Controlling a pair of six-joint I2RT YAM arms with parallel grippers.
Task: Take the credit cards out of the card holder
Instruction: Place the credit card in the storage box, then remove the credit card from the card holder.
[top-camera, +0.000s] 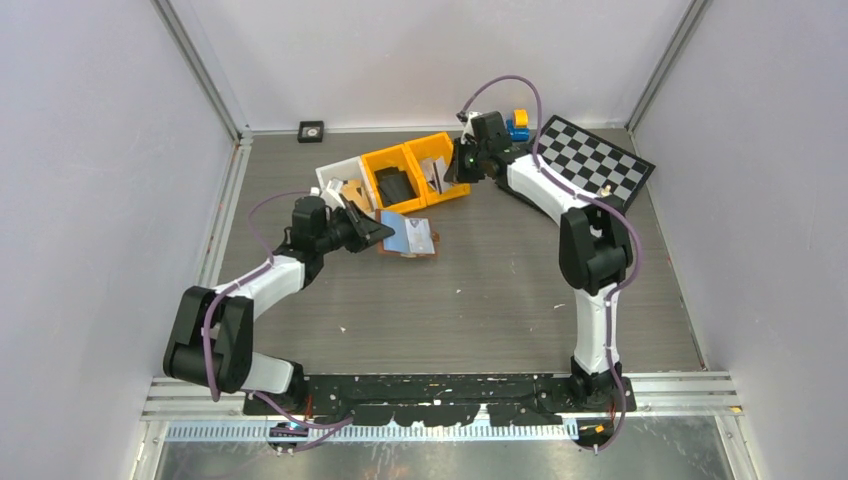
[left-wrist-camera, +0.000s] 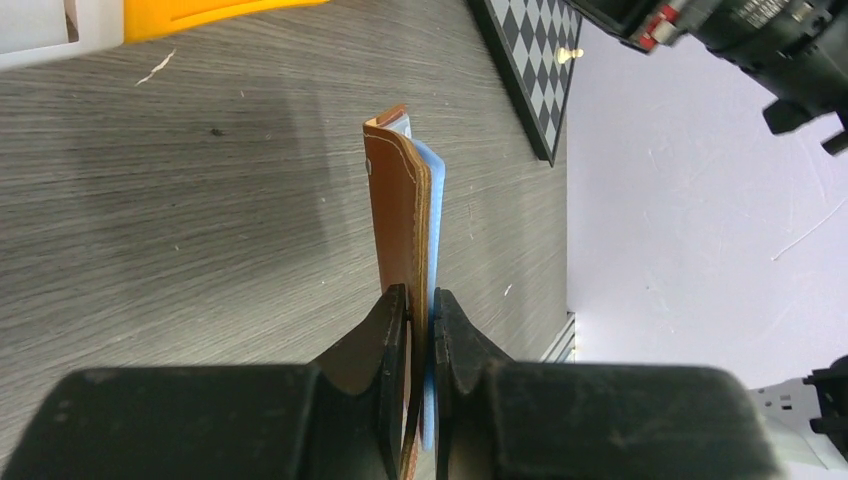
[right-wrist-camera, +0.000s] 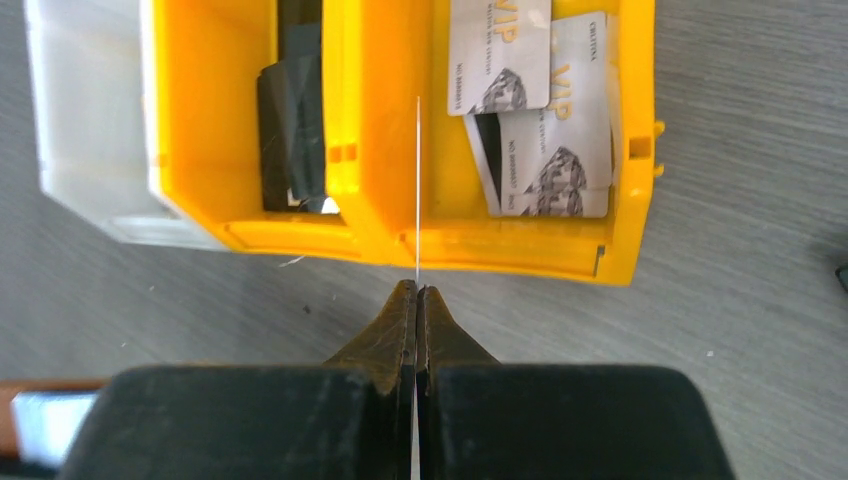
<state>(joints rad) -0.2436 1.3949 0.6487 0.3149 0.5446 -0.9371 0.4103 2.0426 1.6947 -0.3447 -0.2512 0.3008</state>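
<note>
My left claw (left-wrist-camera: 420, 300) is almost closed, nipping the near edge of the reddish-brown card holder (left-wrist-camera: 398, 210). The holder stands on edge above my fingers at the centre of the left wrist view, with pale blue showing along its right side. From overhead it sits just left of centre, below the bins. My right claw (right-wrist-camera: 417, 292) is pinched tight on a credit card (right-wrist-camera: 417, 190), seen edge-on as a thin white line running up mid-frame, in line with the wall between two yellow bins (right-wrist-camera: 372, 150). Two VIP credit cards (right-wrist-camera: 545, 150) lie overlapped in the right-hand bin, and a black wallet-like object (right-wrist-camera: 290, 120) sits in the left-hand one. A white bin (right-wrist-camera: 85, 120) at upper left is cut off by the frame. A checkerboard (top-camera: 595, 163) lies at upper right beside my right arm. From the wrist camera I cannot see what the holder contains.
</note>
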